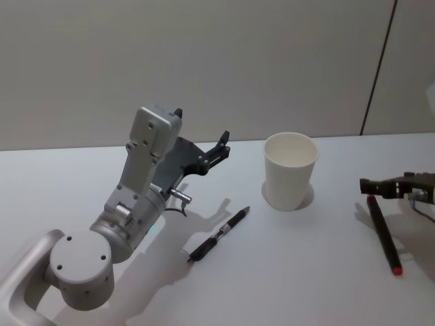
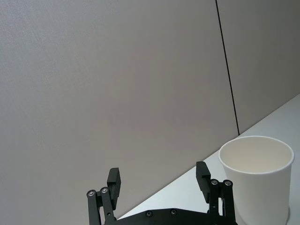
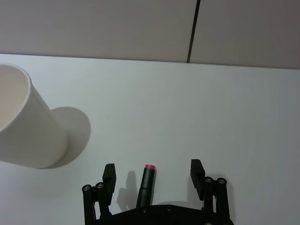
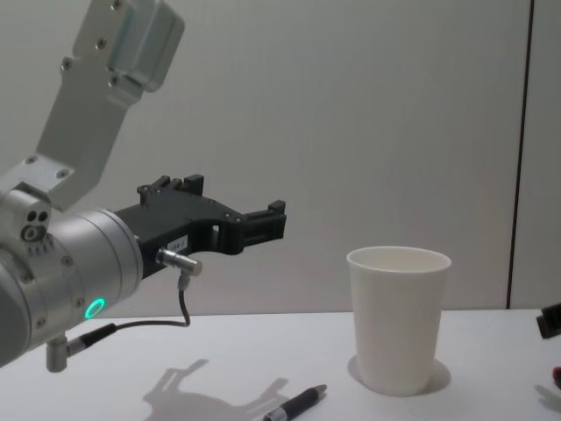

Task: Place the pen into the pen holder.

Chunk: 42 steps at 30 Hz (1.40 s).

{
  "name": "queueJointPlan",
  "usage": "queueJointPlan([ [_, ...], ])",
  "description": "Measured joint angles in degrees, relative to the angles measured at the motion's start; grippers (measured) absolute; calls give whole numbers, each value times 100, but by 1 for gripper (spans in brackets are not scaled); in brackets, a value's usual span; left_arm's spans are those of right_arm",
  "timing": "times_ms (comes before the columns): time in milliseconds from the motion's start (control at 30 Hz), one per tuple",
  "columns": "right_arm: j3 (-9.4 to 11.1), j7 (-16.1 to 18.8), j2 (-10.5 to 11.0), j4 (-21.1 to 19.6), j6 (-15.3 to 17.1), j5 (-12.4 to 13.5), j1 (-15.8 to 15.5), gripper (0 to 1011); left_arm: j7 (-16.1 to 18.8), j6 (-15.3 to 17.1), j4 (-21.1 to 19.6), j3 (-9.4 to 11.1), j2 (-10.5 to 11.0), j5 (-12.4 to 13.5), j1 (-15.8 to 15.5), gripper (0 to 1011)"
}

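Right wrist view: the red-tipped pen [image 3: 146, 183] is bracketed by released jaws of the right gripper [image 3: 153, 168]; best clamped squarely, mid-barrel; left gripper [image 2: 158, 171] is parked aloft, likewise released.

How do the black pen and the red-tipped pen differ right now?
The black pen lies left of the pen holder, in the open; the red-tipped pen lies right of it, at the open right gripper. The black pen slants toward the pen holder; the red-tipped pen runs nearly front to back. Both lie flat on the table.
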Motion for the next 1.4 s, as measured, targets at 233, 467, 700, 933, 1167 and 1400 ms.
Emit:
queueJointPlan([
  [233,31,-154,-86,-46,43,28,-127,1002,0,0,0,0,0,0,0,1001],
  [467,-34,-256,-202,4,-15,-109,-187,1002,0,0,0,0,0,0,0,1001],
  [700,-163,-269,-312,117,-124,-386,-185,1002,0,0,0,0,0,0,0,1001],
  [933,-294,-252,-404,267,-238,-676,-146,1002,0,0,0,0,0,0,0,1001],
  [1167,-426,-197,-505,465,-378,-999,-96,1002,0,0,0,0,0,0,0,1001],
  [1400,-483,-155,-572,597,-480,-1163,-67,1002,0,0,0,0,0,0,0,1001],
])
